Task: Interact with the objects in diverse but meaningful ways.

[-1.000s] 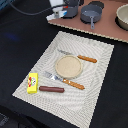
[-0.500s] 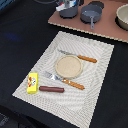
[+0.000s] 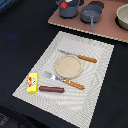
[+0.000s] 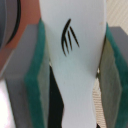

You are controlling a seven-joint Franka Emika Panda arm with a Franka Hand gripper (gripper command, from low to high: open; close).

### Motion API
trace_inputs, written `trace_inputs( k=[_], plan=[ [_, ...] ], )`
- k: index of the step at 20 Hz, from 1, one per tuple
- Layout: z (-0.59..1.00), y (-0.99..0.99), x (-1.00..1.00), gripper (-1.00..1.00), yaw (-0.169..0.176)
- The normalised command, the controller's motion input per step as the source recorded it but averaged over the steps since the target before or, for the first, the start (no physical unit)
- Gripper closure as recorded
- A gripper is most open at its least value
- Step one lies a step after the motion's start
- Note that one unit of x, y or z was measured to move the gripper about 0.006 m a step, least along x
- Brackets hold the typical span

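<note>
Currently the gripper [image 4: 75, 75] is closed on the white-and-blue fish [image 4: 75, 55], its green pads [image 4: 36, 85] clamping the narrow edges; the toy looks light, rigid and smooth, so likely slippery.

You have open mat [image 3: 95, 95] toward the exterior view's right of the tan plate [image 3: 68, 66]. The knife [image 3: 78, 56] and fork [image 3: 65, 80] hem that plate on two sides. The sausage stick [image 3: 51, 89] and yellow block [image 3: 32, 82] crowd one corner. The pot [image 3: 68, 8] possibly blocks the far board.
</note>
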Motion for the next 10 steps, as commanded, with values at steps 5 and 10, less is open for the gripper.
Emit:
trace_inputs(
  k=[5, 10],
  plan=[
    [0.32, 0.49, 0.84, 1.0, -0.004],
    [0.18, 0.49, 0.82, 1.0, -0.009]
  ],
)
